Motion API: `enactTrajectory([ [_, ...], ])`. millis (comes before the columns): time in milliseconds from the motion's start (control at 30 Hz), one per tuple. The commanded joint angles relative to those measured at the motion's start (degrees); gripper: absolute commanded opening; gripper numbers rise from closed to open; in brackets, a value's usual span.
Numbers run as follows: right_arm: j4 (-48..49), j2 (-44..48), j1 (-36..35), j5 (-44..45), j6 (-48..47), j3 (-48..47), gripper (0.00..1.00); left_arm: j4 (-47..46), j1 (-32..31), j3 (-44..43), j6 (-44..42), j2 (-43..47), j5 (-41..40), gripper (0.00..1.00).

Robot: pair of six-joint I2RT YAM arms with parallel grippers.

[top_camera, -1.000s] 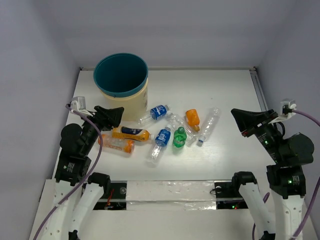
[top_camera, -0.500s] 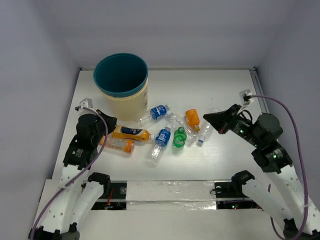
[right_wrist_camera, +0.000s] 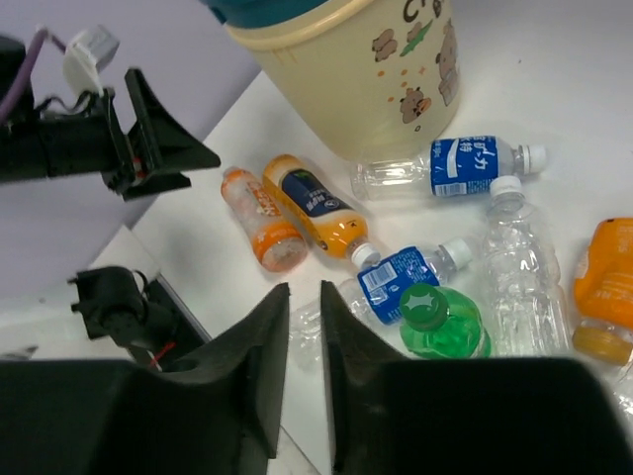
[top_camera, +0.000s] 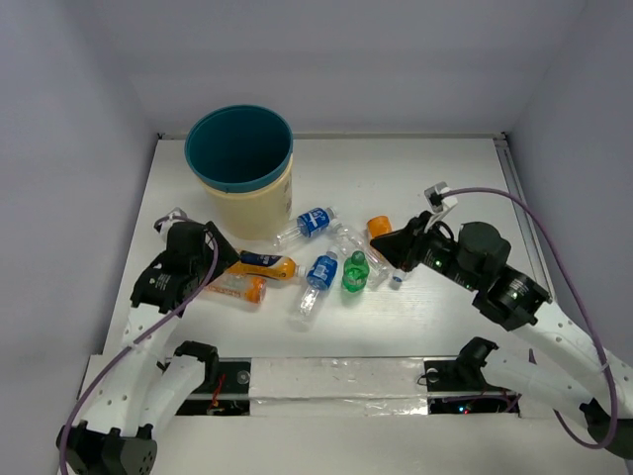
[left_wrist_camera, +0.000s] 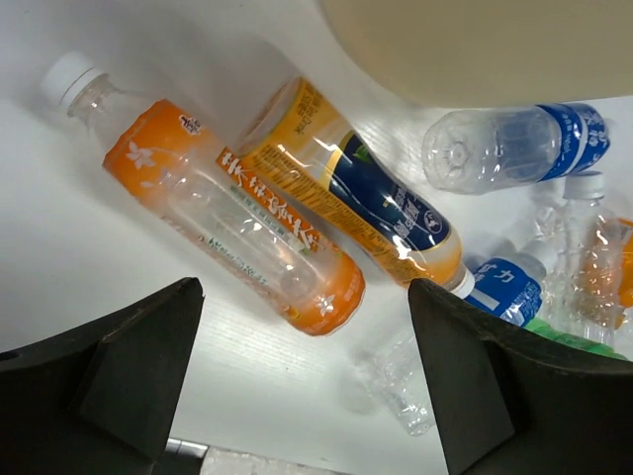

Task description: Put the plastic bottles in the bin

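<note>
The bin (top_camera: 239,168) stands at the back left, cream outside and teal inside; its wall shows in the right wrist view (right_wrist_camera: 396,59). Several bottles lie in front of it: an orange clear one (top_camera: 235,287), an orange one with a navy label (top_camera: 259,263), two blue-labelled ones (top_camera: 309,224) (top_camera: 318,275), a green one (top_camera: 354,272), a small orange one (top_camera: 380,228) and a crumpled clear one (top_camera: 348,240). My left gripper (left_wrist_camera: 302,297) is wide open just above the orange clear bottle (left_wrist_camera: 227,223). My right gripper (right_wrist_camera: 304,289) is almost closed and empty, hovering near the green bottle (right_wrist_camera: 440,322).
White walls enclose the table on three sides. A taped strip (top_camera: 331,381) runs along the near edge between the arm bases. A clear bottle (top_camera: 401,269) lies partly hidden under my right gripper. The left arm's gripper shows in the right wrist view (right_wrist_camera: 148,129).
Both arms have come down and inward from raised positions. The left gripper dropped toward the orange bottles; the right gripper swung left to the bottle cluster. No bottle has moved.
</note>
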State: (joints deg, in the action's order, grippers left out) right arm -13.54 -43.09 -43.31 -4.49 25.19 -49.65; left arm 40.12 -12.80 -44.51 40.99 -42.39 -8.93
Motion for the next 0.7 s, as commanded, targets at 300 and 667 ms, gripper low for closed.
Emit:
enactTrajectory([
  [300,1.9,3.4,-2.8,2.9,-3.7,2.4,0.65,3.5,2.3,-1.7,6.8,-11.1,1.3,0.94],
  [667,2.2,5.2,-2.8,0.1,-4.9,4.6,0.67,1.1,6.3,4.3,8.8,-14.3,0.9,0.99],
])
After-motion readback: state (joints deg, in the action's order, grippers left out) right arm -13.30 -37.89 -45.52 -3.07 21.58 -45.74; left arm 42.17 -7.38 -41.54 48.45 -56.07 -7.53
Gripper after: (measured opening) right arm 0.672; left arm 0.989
